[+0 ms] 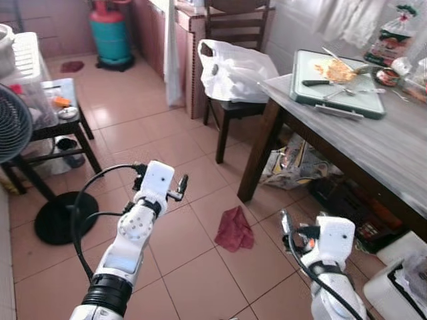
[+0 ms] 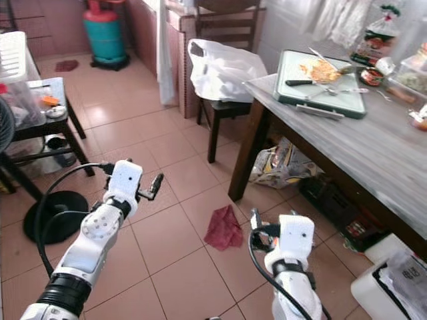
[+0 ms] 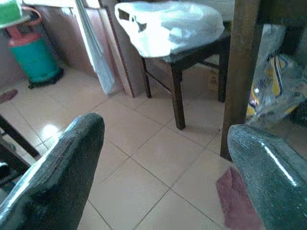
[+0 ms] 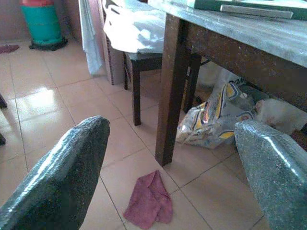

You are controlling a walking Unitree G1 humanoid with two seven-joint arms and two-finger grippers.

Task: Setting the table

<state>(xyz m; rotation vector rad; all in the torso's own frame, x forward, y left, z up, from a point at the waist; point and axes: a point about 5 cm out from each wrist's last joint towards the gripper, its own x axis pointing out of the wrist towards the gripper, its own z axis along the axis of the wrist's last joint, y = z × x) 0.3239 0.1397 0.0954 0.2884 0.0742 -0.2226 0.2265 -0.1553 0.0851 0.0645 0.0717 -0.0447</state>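
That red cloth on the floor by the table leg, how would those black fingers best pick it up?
Probably from straight above, pinching the raised fold along the middle of the red cloth. It lies crumpled and nearly flat on the tiles, so its edges offer nothing to grip.

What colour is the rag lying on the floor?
The rag is dark red, clearest in the right wrist view.

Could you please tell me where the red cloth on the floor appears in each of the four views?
Left eye: red cloth on tiles, lower centre.
Right eye: lower centre.
Left wrist: bottom edge, beside a finger.
Right wrist: bottom centre.
Shared landmark: the table leg just beyond it.
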